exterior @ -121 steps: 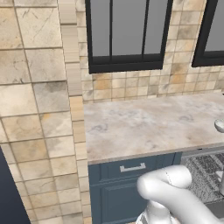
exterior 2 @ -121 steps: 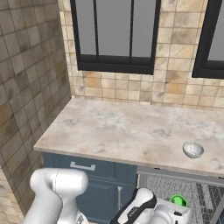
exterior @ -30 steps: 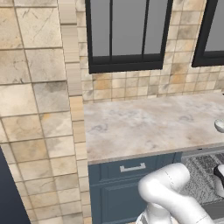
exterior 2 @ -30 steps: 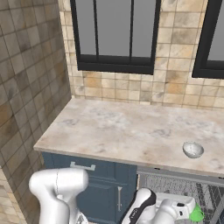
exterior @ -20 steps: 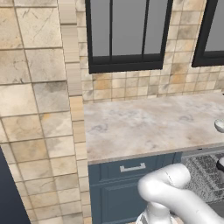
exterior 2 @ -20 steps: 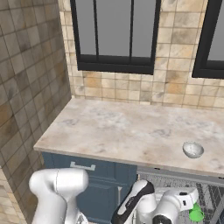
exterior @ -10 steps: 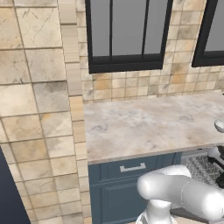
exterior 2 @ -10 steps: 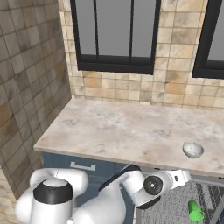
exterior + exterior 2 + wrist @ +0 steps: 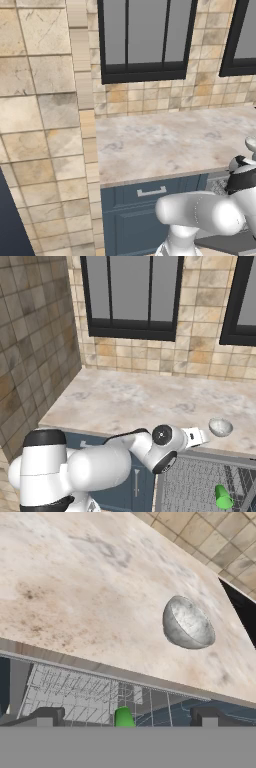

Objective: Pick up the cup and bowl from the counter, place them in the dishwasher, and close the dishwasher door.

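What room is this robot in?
A kitchen, it looks like. There's a stone counter over blue cabinets, a bowl sitting on it, and an open dishwasher below with a green cup in its rack.

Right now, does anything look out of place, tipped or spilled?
The green cup seems to lie tilted on the dishwasher rack rather than upright. The bowl sits upright on the counter; nothing spilled.
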### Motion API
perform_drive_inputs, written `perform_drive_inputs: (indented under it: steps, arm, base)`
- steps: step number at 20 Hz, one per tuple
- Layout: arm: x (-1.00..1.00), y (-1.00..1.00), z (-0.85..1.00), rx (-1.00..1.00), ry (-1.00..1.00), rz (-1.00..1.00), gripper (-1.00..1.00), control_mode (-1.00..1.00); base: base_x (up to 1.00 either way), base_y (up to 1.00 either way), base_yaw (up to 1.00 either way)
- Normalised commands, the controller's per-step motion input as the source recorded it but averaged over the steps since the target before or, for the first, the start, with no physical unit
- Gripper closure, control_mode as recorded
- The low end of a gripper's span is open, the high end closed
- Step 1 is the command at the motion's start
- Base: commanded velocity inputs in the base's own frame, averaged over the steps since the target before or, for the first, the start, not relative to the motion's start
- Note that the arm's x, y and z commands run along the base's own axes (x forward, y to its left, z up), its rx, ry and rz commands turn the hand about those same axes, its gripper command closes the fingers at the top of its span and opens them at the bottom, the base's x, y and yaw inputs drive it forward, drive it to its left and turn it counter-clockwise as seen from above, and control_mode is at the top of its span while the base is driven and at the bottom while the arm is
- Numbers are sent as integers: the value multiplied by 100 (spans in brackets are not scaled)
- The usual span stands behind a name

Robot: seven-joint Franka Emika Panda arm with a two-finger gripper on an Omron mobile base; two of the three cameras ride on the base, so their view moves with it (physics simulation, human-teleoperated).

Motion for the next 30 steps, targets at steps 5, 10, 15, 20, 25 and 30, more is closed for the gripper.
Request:
perform_drive_inputs:
  steps: [5,10,15,20,25,30]
  arm:
    - [6,-20,28,0,3,0,-100,-100]
    - [15,-24,2,8,0,-11,-100,-100]
    - [2,-5,0,1,-4,-48,-100,-100]
    - [20,0,0,-2,-3,-52,-100,-100]
    - [4,-4,-1,0,-14,-47,-100,-100]
    - [2,-23,6,12,-20,-45,-100,-100]
  base:
    - [0,0,0]
    - [0,0,0]
    - [0,0,0]
    - [0,0,0]
    - [0,0,0]
    - [0,0,0]
